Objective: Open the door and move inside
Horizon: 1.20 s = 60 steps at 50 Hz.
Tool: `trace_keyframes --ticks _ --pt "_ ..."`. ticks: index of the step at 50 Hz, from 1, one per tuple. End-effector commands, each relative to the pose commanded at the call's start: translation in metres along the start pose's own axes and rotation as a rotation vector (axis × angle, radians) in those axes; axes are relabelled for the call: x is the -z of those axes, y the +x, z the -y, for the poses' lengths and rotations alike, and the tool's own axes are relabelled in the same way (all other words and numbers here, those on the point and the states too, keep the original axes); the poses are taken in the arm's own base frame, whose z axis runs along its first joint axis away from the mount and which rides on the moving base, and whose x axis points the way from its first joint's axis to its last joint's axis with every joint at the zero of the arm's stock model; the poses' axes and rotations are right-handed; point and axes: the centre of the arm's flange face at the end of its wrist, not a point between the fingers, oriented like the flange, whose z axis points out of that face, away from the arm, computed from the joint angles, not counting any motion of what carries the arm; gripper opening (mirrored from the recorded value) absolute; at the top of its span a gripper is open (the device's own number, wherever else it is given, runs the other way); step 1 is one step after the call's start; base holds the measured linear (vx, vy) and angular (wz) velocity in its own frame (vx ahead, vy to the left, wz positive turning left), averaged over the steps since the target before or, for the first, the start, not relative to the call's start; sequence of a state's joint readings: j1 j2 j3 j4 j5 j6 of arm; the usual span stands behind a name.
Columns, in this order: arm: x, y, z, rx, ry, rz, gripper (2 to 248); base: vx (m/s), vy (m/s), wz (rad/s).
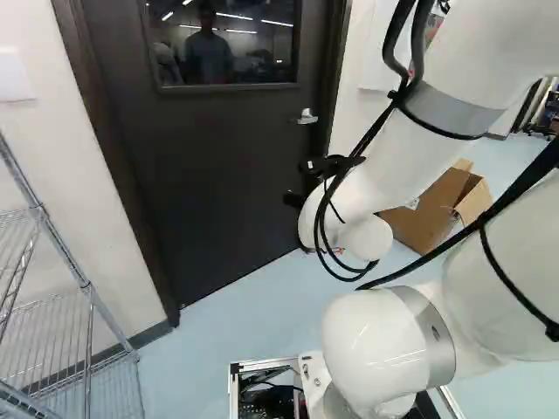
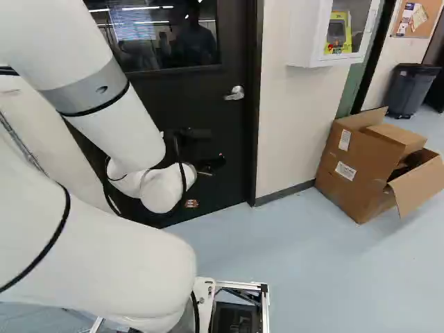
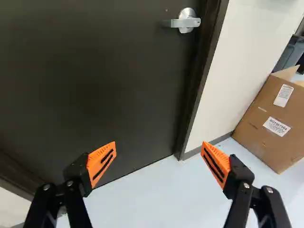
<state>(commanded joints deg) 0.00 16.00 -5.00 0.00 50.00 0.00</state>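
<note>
Carefully now: a wide-open gripper and a lever still to catch

Right now our black gripper with orange pads [image 3: 159, 143] stands wide open and empty, low before the dark, flat-faced door with a window [image 3: 95, 85], which is shut. The silver metal lever handle [image 3: 186, 21] sits well ahead of the fingers, off toward the side where the brown cardboard box [image 3: 270, 123] lies, close to the dark door frame [image 3: 204, 76].

We judge the step in hand to be reaching that lever, and aim is our first worry. Should we come up too low or too far over, one finger could butt the door or catch the frame, since the lever is slim and near the edge. Should we grip only its rounded end, it could slip out as we turn it.

The black cables [image 1: 389, 48] loop loosely about our white arm [image 1: 376, 166] and might snag on the lever. We cannot tell which way the door swings: if toward us, our base could block it, and the silver wire shelf [image 1: 37, 212] near the hinge side could crowd us; if away, pulling would only strain the wrist.
</note>
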Motion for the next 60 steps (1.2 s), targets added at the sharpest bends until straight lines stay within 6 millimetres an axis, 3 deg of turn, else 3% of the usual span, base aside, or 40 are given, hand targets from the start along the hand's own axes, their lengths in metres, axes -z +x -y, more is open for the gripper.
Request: trace_keyframes --ticks 60 --pt "-0.0066 0.0034 0.0001 0.002 0.002 0.003 247 0.164 -0.026 -0.012"
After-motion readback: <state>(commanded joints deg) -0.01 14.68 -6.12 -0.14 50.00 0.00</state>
